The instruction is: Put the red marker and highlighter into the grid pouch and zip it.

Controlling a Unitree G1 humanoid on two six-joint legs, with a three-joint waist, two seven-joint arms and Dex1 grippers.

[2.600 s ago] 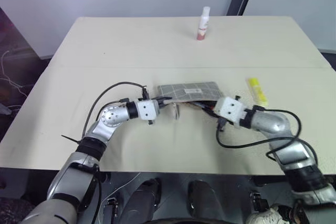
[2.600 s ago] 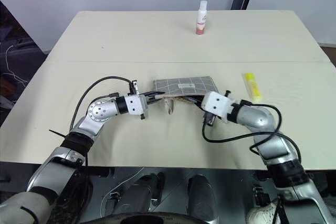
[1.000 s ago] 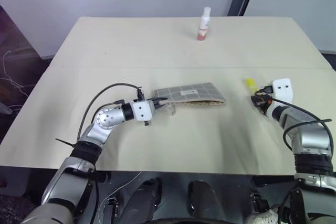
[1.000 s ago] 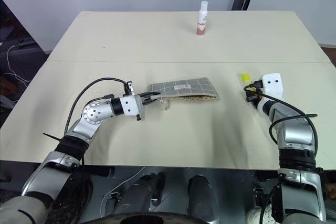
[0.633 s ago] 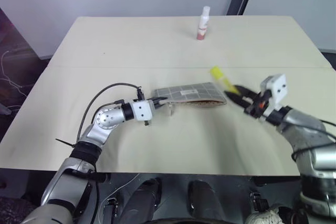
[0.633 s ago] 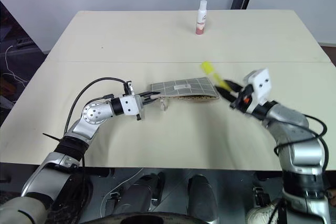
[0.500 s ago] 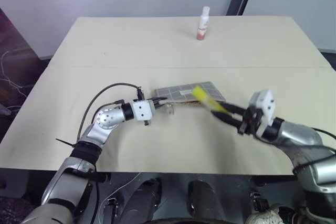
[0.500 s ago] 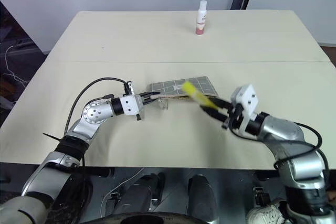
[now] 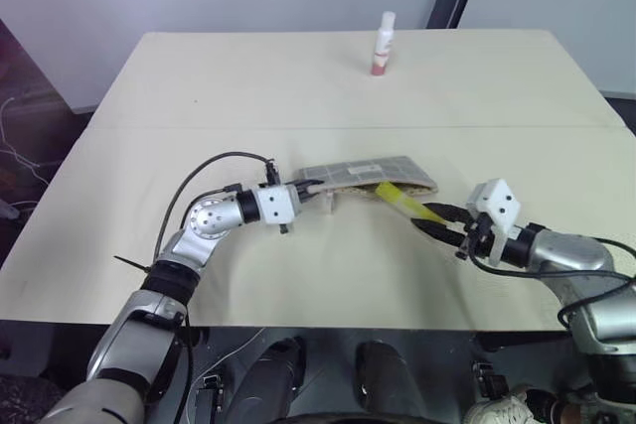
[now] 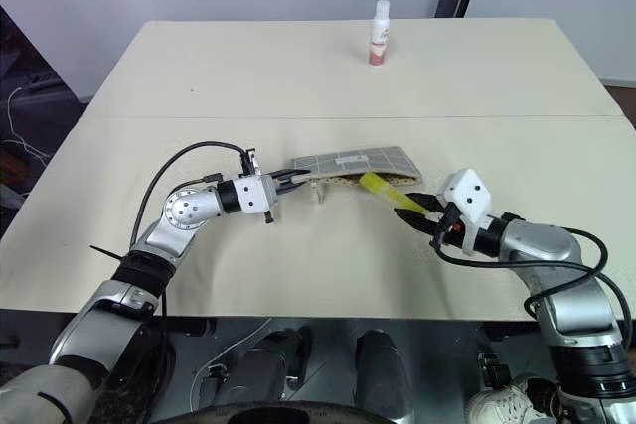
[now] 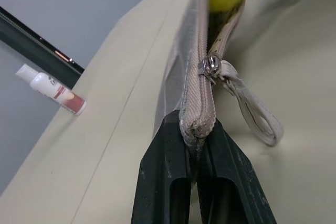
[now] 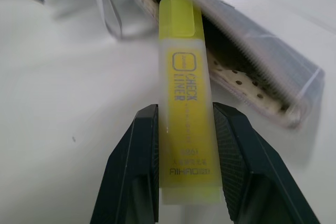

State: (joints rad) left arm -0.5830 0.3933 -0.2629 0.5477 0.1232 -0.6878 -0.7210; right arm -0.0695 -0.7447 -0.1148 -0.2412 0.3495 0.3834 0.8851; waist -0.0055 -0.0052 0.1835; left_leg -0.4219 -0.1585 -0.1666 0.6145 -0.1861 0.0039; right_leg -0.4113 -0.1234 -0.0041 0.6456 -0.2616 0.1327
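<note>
Head views: the grid pouch (image 9: 370,175) is pinched at its zipper end by the left gripper (image 9: 310,187); the highlighter (image 10: 388,192) is held at the mouth by the right gripper (image 10: 421,212).
Left wrist view: jaws are clamped on the fabric.
Right wrist view: the cap could be snagged on the lip if misaligned.

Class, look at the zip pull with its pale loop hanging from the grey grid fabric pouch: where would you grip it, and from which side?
Grip the pale fabric loop below the metal zip slider, coming from the pouch's open long edge. The loop hangs free of the grey grid fabric pouch, leaving room for two fingers to close across it.
</note>
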